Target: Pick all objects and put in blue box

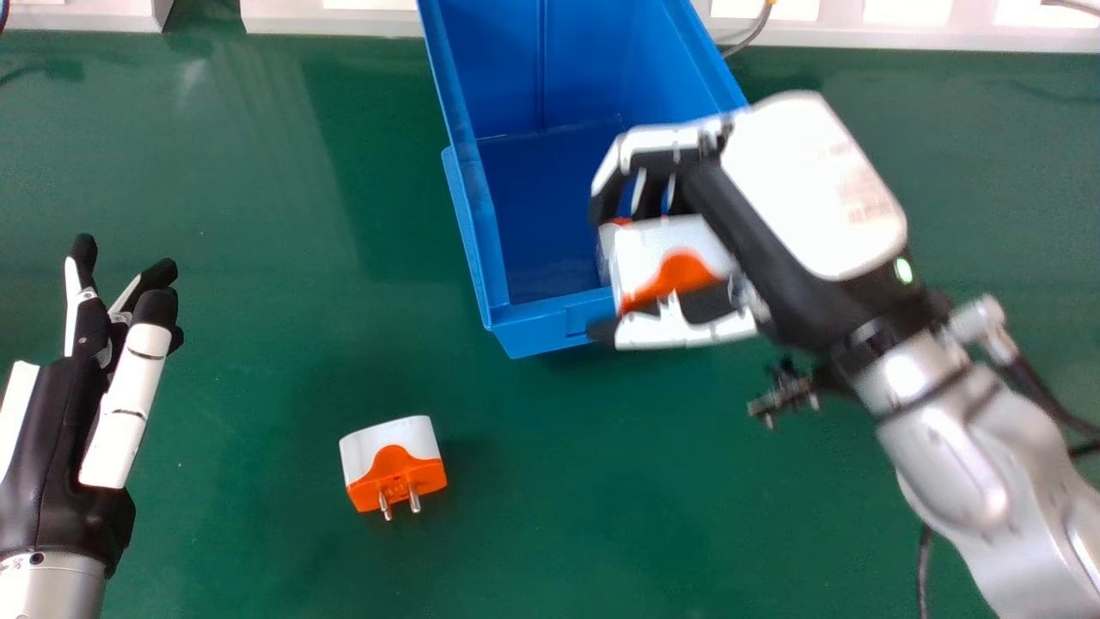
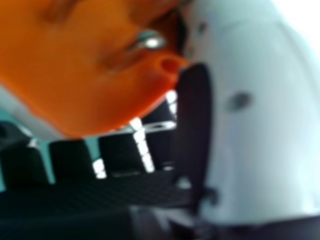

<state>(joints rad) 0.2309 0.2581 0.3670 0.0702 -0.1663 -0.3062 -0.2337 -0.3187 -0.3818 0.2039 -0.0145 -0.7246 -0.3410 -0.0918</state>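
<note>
"Where's the held adapter [image 1: 675,258]?"
"Right of centre, gripped by the curled right robot hand [image 1: 799,180]; the blue box [image 1: 541,335] opens just up-left of it."
"And the left robot hand [image 1: 51,447]?"
"Lower left, relaxed, empty. Loose adapter [image 1: 395,464] on the counter [image 1: 258,361], lower centre-left."
"Right hand view?"
"A metal pin [image 2: 151,42] against orange plastic [image 2: 65,65]."

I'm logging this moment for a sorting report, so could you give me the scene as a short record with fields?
surface: green tabletop
container: blue box, open-topped, at the far side
right hand: fingers curled round the held plug adapter
held item colours: white and orange
held item position: overlapping the box's near end in the head view; height above it cannot be told
loose plug adapter: white and orange, on the tabletop, metal prongs facing the near side
left hand: open, left of the loose adapter
</note>
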